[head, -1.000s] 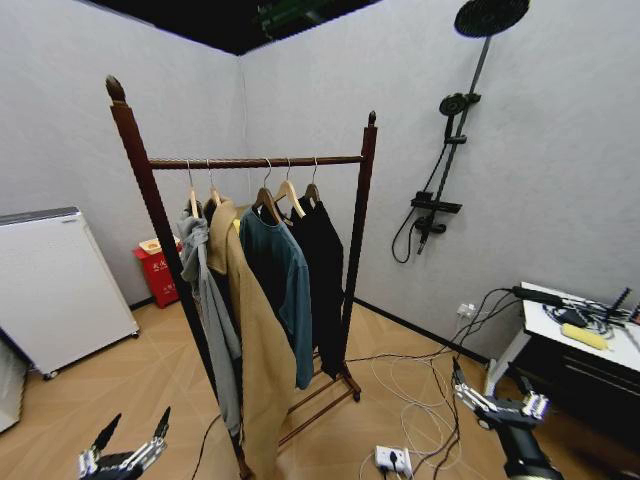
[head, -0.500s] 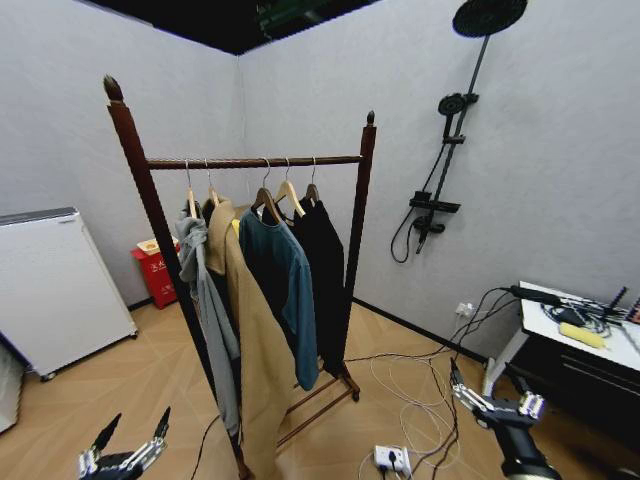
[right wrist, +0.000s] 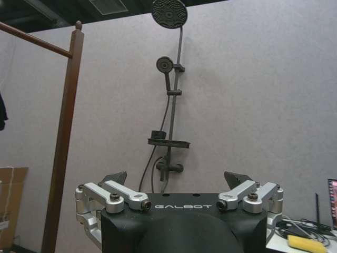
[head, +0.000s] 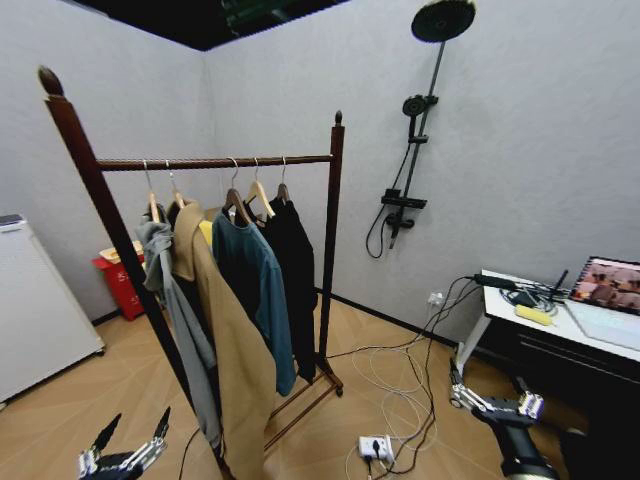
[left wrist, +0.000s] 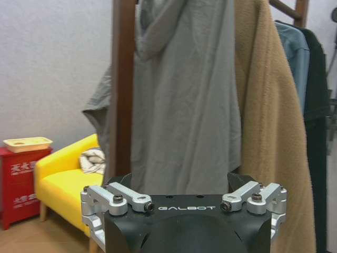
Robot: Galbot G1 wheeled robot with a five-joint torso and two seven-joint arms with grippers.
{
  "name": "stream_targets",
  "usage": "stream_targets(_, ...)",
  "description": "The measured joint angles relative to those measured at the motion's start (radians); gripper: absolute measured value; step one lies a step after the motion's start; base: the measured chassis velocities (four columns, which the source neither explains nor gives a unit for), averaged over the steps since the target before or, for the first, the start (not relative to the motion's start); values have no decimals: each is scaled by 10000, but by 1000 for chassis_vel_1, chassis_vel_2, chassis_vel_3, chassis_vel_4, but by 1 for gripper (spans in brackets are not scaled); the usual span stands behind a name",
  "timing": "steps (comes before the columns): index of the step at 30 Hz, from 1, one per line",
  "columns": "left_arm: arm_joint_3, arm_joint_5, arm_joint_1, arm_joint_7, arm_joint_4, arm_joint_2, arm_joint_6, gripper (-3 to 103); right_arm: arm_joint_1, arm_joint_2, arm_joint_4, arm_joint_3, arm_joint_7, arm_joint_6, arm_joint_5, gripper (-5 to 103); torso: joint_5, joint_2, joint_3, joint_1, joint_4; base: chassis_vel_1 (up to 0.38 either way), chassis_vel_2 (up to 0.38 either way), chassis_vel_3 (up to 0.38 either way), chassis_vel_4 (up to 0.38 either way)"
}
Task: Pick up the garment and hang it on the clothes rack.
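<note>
The long black coat (head: 297,270) hangs at the far end of the tall red-brown wooden rack (head: 330,230). Both pincers, left (head: 128,450) and right (head: 495,405), are wide open, hold nothing and sit low. White cables (head: 400,385) on the floor could tangle the wheels.

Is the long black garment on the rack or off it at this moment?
On. The black garment hangs from a hanger on the clothes rack bar, behind the teal shirt, nearest the far post; neither pincer touches it.

Glossy dark wooden clothes rack (head: 329,240); fuzzy tan cloth coat (head: 228,350); matt black cloth garment (head: 292,270).
</note>
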Motion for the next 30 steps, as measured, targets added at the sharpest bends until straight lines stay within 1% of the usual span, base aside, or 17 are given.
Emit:
stream_targets(9, 0, 0, 0, 0, 0, 0, 0, 100, -1, 0, -6, -2, -3, -7, 7, 100, -1, 0, -1, 0, -3, -112, -117, -116, -129)
stream_targets(30, 0, 0, -1, 0, 0, 0, 0, 100, -2, -1, -9, -2, -4, -9, 11, 100, 0, -1, 0, 2, -2, -117, -126, -127, -120)
